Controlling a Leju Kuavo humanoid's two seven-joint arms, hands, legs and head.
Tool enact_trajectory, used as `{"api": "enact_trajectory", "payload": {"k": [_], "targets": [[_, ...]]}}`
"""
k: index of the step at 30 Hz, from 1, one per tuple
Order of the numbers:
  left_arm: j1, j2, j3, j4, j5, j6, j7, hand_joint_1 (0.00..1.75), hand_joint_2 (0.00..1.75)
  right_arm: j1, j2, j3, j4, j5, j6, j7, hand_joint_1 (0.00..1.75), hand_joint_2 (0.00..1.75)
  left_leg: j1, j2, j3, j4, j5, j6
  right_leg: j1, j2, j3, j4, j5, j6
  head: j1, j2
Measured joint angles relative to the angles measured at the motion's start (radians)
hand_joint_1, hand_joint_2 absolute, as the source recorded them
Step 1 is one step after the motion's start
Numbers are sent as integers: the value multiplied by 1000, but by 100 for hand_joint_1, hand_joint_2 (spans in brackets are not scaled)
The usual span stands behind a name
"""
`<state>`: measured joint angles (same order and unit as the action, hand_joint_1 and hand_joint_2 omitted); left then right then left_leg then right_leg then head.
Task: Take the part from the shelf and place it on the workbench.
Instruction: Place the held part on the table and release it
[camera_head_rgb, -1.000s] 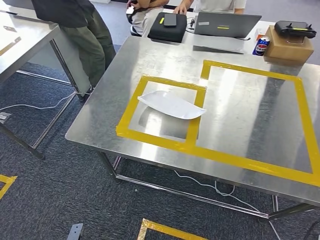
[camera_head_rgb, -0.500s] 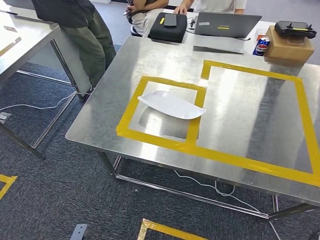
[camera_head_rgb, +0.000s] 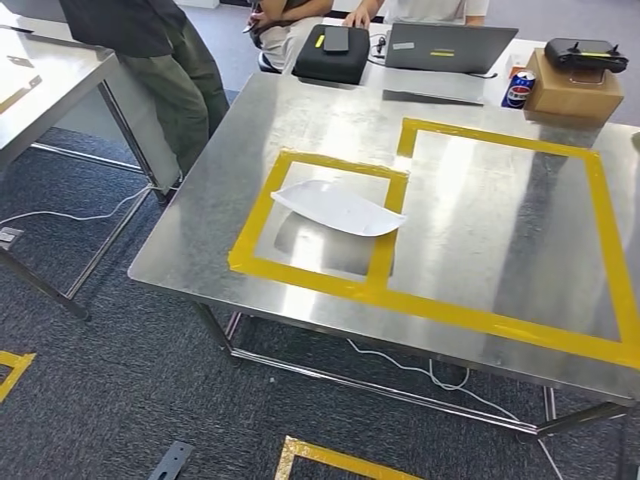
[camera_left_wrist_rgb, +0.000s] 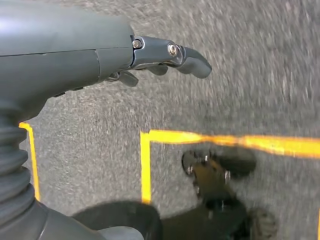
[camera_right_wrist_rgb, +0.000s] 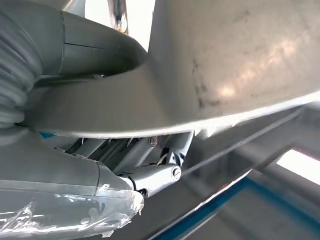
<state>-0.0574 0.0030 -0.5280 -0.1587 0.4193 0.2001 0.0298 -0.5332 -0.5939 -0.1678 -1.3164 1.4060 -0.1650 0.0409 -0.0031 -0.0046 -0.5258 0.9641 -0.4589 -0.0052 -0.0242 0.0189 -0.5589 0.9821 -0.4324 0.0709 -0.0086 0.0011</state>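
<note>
Right hand (camera_right_wrist_rgb: 124, 165) clamped on curved grey part (camera_right_wrist_rgb: 234, 65), fingers (camera_right_wrist_rgb: 158, 177) under it. Left hand (camera_left_wrist_rgb: 113, 55) empty, fingers straight, over carpet. Centre frame: workbench (camera_head_rgb: 468, 230), white part (camera_head_rgb: 337, 208) inside smaller yellow tape square (camera_head_rgb: 260, 215). Upper edge: laptop (camera_head_rgb: 445, 45).

- left hand (camera_left_wrist_rgb: 124, 55) hangs low over the floor, fingers (camera_left_wrist_rgb: 190, 60) stretched out straight and slightly apart, holding nothing
- right hand (camera_right_wrist_rgb: 113, 165) grips a pale metal part (camera_right_wrist_rgb: 234, 65), thumb on one face, fingers (camera_right_wrist_rgb: 158, 175) curled under the other
</note>
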Motion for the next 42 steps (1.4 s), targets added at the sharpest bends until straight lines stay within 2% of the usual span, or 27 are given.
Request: {"api": "enact_trajectory", "payload": {"k": [2, 5, 11, 14, 18, 22, 26, 28, 30, 32, 34, 37, 42], "targets": [[0, 1, -13, 0, 0, -2, 0, 0, 175, -53, 1, 111, 81, -9, -6, 21, 175, 175, 1, -6, -2, -1, 2, -2, 1, -7, -1, 0, 0, 0, 0, 0], [5, 3, -26, 0, 2, -2, 0, 0, 175, -92, 0, 205, 144, -31, -7, 26, 175, 175, 1, -13, -4, -4, 4, -4, 1, -13, -2, 0, 0, -1, 0, 0], [6, 8, -39, 0, 2, -7, 0, 0, 175, -127, 1, 274, 199, -35, 11, 29, 175, 175, 1, -13, -7, -7, 4, -4, 1, -12, -6, 0, -2, -2, 0, 0], [5, 8, -46, 0, -4, -18, 1, 0, 175, -175, 26, 316, 256, 4, 36, 48, 175, 175, 1, -11, -9, -9, 4, -5, 1, -9, -9, 0, -1, -3, 0, 0], [-1, 8, -60, 0, -2, -32, 15, 0, 175, -264, 107, 396, 380, 76, 19, 88, 175, 175, 1, -8, -9, -11, 6, -8, 1, -7, -12, 0, 0, -5, 0, 0], [-2, 8, -71, 0, -1, -41, 19, 0, 175, -307, 190, 468, 477, 115, -50, 128, 175, 175, 3, -9, -8, -13, 8, -10, 3, -8, -13, 0, 0, -5, 0, 0], [-2, 8, -86, 0, -6, -49, 17, 0, 175, -311, 281, 520, 538, 79, -123, 51, 175, 175, 4, -8, -7, -17, 8, -12, 3, -6, -15, 0, 0, -6, 0, 0], [-6, 8, -92, 0, -4, -65, 14, 0, 175, -295, 348, 524, 577, -50, -54, -28, 175, 175, 5, -6, -5, -19, 8, -13, 5, -3, -14, 0, -1, -7, 0, 0], [-9, 8, -98, 0, 0, -78, 12, 0, 175, -268, 432, 503, 639, -235, 107, -123, 175, 175, 7, -4, -2, -20, 7, -14, 7, -1, -13, 0, -2, -9, 0, 0], [-9, 8, -103, 0, 1, -88, 11, 0, 175, -239, 511, 488, 704, -346, 231, -182, 175, 175, 9, -2, 0, -21, 6, -15, 8, 1, -13, 0, -2, -10, 0, 0], [-10, 8, -109, 0, 3, -92, 8, 0, 175, -221, 577, 490, 755, -373, 258, -196, 175, 175, 10, 0, 1, -22, 6, -16, 10, 3, -12, 0, -2, -13, -1, 0], [-10, 7, -114, 0, 23, -94, 1, 0, 175, -221, 646, 494, 811, -386, 259, -200, 175, 175, 13, 1, 8, -22, 3, -20, 13, 2, -5, -1, -5, -18, 0, 0], [-10, 6, -119, 0, 19, -110, -3, 0, 175, -240, 690, 512, 860, -399, 282, -177, 175, 175, 14, 2, 23, -22, -1, -25, 14, 5, 9, -1, -7, -22, 0, 0]]}}
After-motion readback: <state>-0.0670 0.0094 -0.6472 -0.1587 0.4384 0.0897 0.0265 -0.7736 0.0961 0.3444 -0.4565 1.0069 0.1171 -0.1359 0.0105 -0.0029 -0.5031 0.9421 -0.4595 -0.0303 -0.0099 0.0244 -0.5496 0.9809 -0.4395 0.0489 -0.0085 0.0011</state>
